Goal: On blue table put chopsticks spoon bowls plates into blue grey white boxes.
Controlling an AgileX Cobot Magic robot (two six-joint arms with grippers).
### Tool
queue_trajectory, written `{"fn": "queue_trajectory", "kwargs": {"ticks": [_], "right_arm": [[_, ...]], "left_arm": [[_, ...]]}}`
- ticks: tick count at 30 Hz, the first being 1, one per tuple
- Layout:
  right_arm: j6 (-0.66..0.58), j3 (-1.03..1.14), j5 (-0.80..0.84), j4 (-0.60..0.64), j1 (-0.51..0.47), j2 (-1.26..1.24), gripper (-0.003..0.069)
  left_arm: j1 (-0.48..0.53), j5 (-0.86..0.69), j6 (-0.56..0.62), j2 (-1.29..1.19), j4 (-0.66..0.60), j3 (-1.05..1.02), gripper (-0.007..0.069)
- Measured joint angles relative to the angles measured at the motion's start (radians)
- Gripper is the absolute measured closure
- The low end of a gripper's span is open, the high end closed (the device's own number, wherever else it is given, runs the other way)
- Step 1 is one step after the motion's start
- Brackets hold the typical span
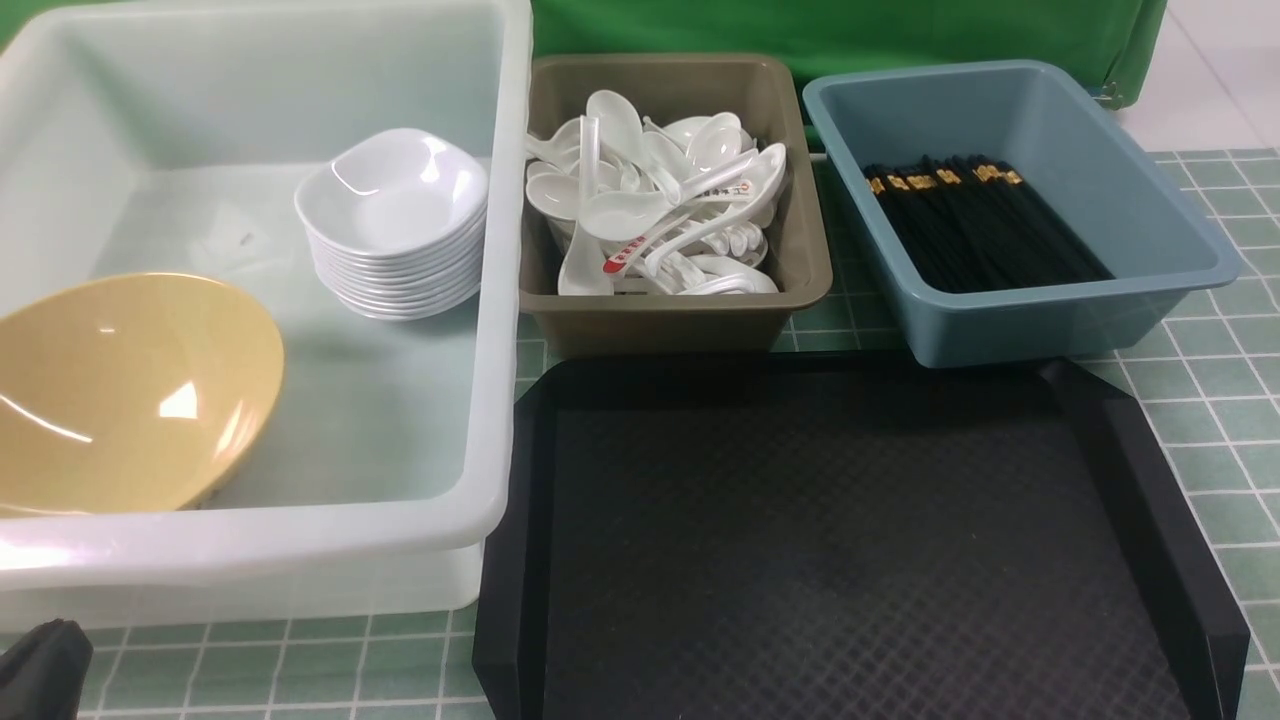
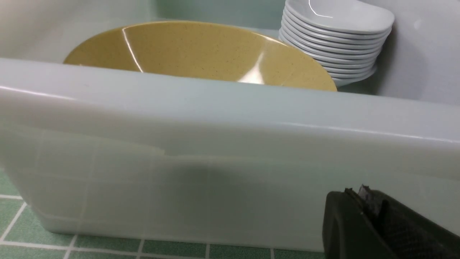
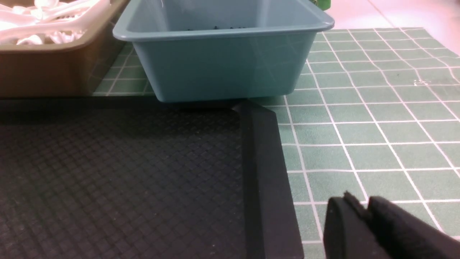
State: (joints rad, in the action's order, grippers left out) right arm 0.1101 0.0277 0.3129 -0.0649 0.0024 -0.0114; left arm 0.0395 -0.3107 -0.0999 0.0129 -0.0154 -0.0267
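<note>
The large translucent white box [image 1: 500, 300] holds the mustard-yellow bowl [image 1: 120, 390], tilted against its left side, and a stack of small white dishes [image 1: 395, 225]. The grey-brown box [image 1: 680, 310] holds a heap of white spoons [image 1: 650, 200]. The blue box [image 1: 1050, 320] holds black chopsticks [image 1: 975, 220]. My left gripper [image 2: 357, 194] is shut and empty, low in front of the white box's near wall [image 2: 215, 187]; the bowl [image 2: 201, 54] and dishes [image 2: 334, 39] show over the rim. My right gripper [image 3: 359, 205] is partly open and empty above the tiled table [image 3: 377, 126], beside the black tray.
A black textured tray [image 1: 850, 540] lies in front of the grey-brown and blue boxes; its right rim [image 3: 262, 172] runs next to my right gripper. A green cloth [image 1: 850, 30] hangs behind the boxes. Teal tiled table [image 1: 1220, 400] shows to the right.
</note>
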Motion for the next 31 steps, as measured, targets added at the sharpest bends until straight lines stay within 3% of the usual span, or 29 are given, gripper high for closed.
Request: {"fn": "queue_trajectory", "kwargs": {"ticks": [31], "right_arm": [[0.000, 0.000, 0.000, 0.000, 0.000, 0.000, 0.0507]], "left_arm": [[0.000, 0.000, 0.000, 0.000, -0.002, 0.000, 0.0636]]}}
